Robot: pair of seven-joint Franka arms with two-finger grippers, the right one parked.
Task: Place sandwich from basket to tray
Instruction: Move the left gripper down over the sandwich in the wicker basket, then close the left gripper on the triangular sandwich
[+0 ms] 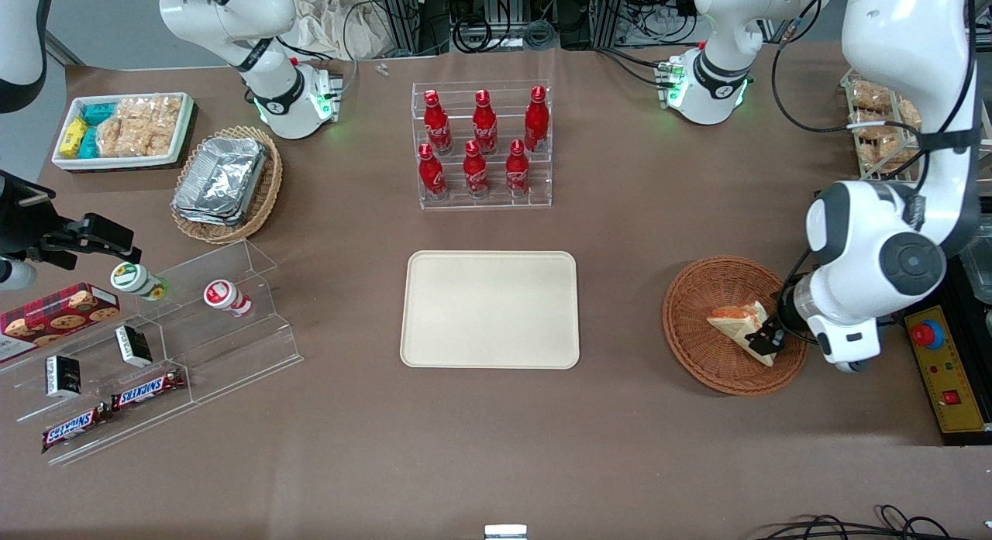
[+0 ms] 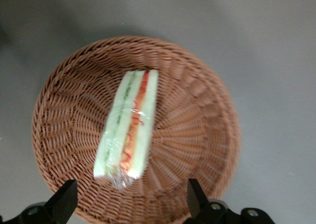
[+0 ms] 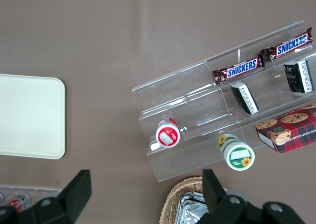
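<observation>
**Gripper Above Basket, Fingers Spread**

The triangular plastic-wrapped white-bread sandwich lies in the round reddish-brown wicker basket, right of frame centre. The black two-finger gripper hovers over it, jaws wide, gripping nothing, partly covering the wedge. The flat beige rectangular tray occupies the centre.
</observation>
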